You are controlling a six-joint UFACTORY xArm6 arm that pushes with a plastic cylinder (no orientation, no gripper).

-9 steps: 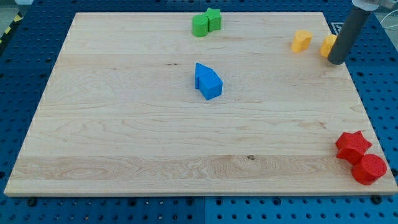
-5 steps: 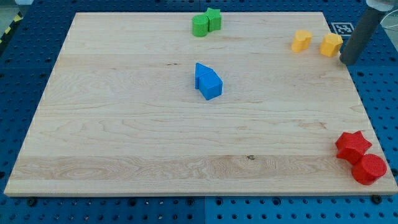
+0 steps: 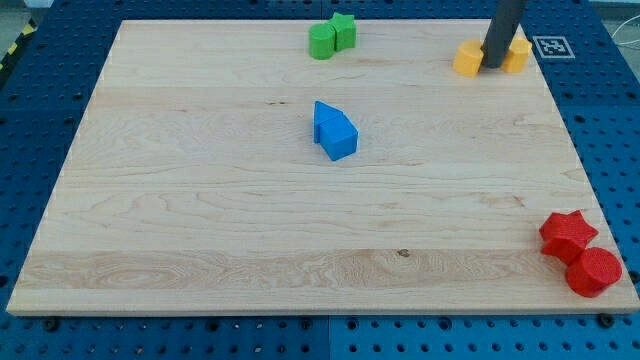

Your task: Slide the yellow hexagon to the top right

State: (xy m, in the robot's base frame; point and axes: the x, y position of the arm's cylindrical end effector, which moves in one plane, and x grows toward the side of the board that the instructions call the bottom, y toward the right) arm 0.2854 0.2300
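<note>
Two yellow blocks lie near the board's top right corner. The left one (image 3: 466, 58) looks like a heart, and the right one (image 3: 518, 55) looks like the hexagon. My dark rod comes down from the view's top between them. My tip (image 3: 493, 66) rests on the board in the gap, close against both blocks. The rod hides part of each block.
A green star (image 3: 344, 30) and a green round block (image 3: 321, 42) touch at the top middle. Two joined blue blocks (image 3: 334, 131) lie near the centre. A red star (image 3: 567, 234) and a red cylinder (image 3: 593, 271) sit at the bottom right. A black-and-white marker (image 3: 553, 46) lies off the board's top right corner.
My tip moved from beyond the board's right edge leftward and up, in between the two yellow blocks. Both yellow blocks shifted a little left and toward the view's top.
</note>
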